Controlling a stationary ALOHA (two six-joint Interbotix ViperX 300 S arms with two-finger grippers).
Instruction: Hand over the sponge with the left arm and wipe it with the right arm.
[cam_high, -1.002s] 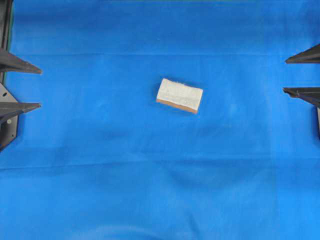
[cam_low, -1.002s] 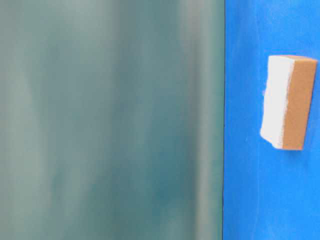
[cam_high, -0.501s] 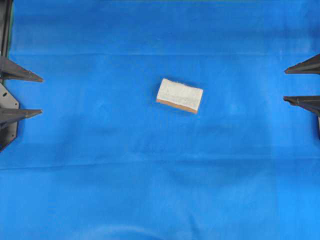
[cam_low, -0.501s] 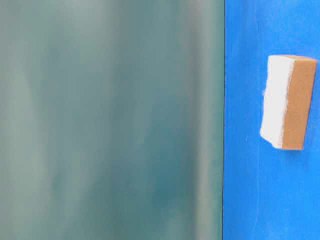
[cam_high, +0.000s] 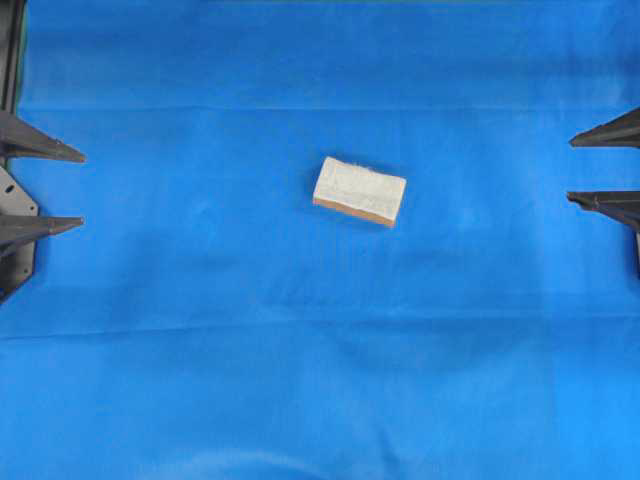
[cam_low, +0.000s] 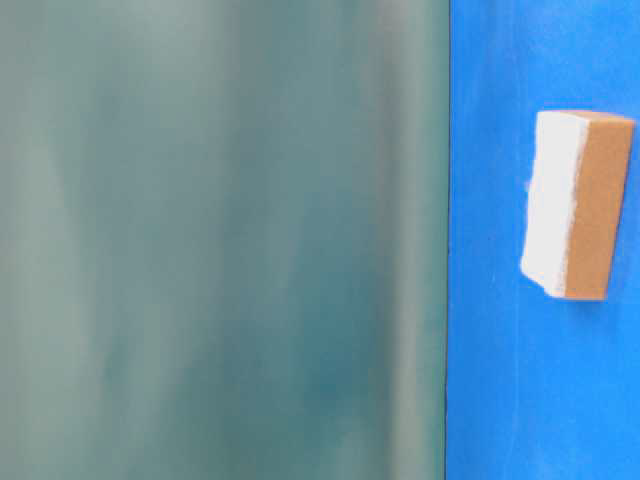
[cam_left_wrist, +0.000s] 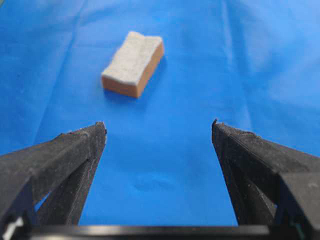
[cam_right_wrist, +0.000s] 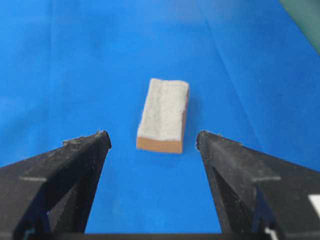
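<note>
The sponge (cam_high: 360, 190) lies flat on the blue cloth near the middle of the overhead view, pale fuzzy face up with a thin orange-tan layer under it. It also shows as the sponge (cam_low: 580, 205), (cam_left_wrist: 133, 62), (cam_right_wrist: 164, 114) in the other views. At the left edge my left gripper (cam_high: 82, 188) is open, far from the sponge, with nothing between its fingers. The left wrist view has the left gripper (cam_left_wrist: 158, 124) well short of the sponge, which sits ahead and to the left. At the right edge my right gripper (cam_high: 570, 169) is open and empty. In its wrist view the right gripper (cam_right_wrist: 153, 134) points at the sponge's short end, still apart from it.
The blue cloth (cam_high: 320, 380) covers the whole table. A blurred grey-green surface (cam_low: 220, 240) fills the left of the table-level view. A dark frame piece (cam_high: 12, 60) runs along the overhead view's left edge. A green strip (cam_right_wrist: 305, 20) shows at the right wrist view's top right corner.
Both pairs of fingers have shifted slightly toward the bottom of the overhead view. The sponge has not moved.
</note>
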